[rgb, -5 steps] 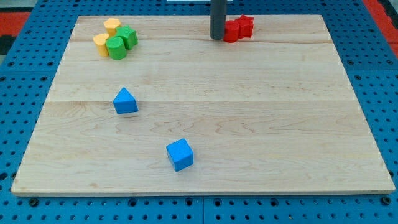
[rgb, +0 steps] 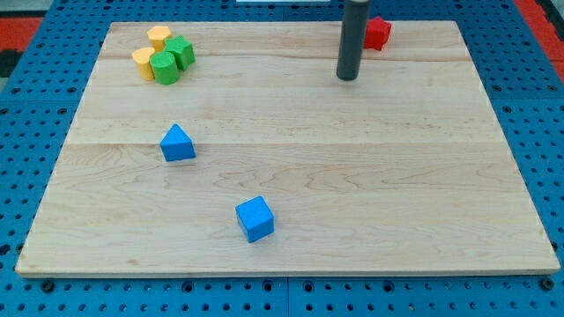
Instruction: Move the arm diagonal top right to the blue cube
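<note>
The blue cube point(rgb: 255, 218) sits low on the wooden board point(rgb: 423, 202), corner-on, alone. My tip point(rgb: 348, 77) rests well up and right of it, bare rod, no pincer; wide bare wood between.

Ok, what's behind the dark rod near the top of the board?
A red block sits behind the rod, showing on its right; the rod covers the block's left part. My tip rests below it.

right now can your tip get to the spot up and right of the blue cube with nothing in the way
Probably yes. My tip sits near the view's top, and only bare board lies between it and the blue cube. The red block is behind it; the blue triangular block sits well left.
</note>
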